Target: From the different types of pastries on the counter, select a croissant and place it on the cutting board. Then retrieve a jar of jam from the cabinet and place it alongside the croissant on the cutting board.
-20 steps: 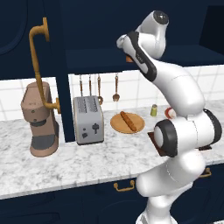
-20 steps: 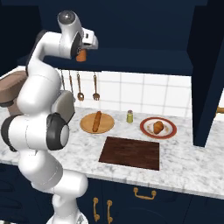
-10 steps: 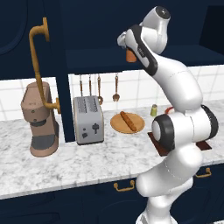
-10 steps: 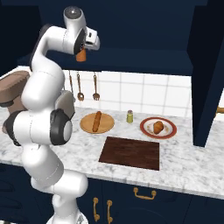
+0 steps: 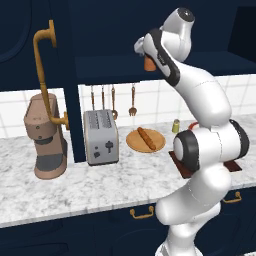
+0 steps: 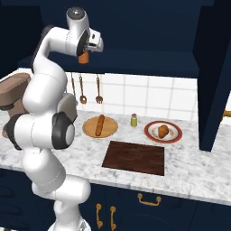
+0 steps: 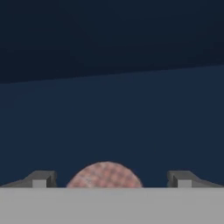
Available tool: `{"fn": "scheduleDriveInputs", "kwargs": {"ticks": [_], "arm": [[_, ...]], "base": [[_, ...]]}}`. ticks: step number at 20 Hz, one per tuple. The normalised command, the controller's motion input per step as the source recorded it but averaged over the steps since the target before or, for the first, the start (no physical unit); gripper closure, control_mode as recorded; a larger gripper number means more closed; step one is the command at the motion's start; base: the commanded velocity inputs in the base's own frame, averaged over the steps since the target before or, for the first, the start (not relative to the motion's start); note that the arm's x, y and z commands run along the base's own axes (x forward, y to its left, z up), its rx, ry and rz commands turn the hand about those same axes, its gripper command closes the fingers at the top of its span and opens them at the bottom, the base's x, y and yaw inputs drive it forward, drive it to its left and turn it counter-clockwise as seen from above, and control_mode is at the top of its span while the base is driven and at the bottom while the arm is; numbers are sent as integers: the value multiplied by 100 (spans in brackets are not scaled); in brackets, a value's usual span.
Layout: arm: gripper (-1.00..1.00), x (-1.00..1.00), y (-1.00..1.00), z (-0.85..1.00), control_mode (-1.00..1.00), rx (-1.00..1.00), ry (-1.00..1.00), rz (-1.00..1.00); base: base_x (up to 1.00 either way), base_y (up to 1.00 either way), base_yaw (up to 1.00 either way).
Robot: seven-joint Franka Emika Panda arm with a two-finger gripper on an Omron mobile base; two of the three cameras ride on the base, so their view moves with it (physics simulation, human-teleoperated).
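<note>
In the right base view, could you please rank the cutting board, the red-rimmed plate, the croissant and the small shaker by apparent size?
1. cutting board
2. red-rimmed plate, farther back but clearly smaller
3. croissant
4. shaker, close to the croissant in size, so that order is unsure

White arm raised to the dark navy cabinet shelf (image 5: 200, 62); small orange-brown jar (image 5: 149, 64) just beside the hand. On the white-grey marbled counter (image 5: 90, 185): brown coffee machine (image 5: 46, 135), silver toaster (image 5: 101, 137), round light wooden plate (image 5: 135, 145) bearing a long brown loaf (image 5: 146, 138), small yellow-green shaker (image 5: 176, 125).
</note>
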Motion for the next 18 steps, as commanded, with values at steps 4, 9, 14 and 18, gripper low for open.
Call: {"fn": "scheduleDriveInputs", "kwargs": {"ticks": [4, 9, 14, 18], "arm": [[-100, 0, 2, -24, -100, 0, -7, 0], [-100, 11, 26, -17, -100, 0, -7, 0], [100, 10, 19, -16, -100, 0, 0, 0], [100, 0, 0, -8, -100, 0, 0, 1]], "base": [[0, 0, 0], [0, 0, 0], [0, 0, 0], [0, 0, 0]]}}
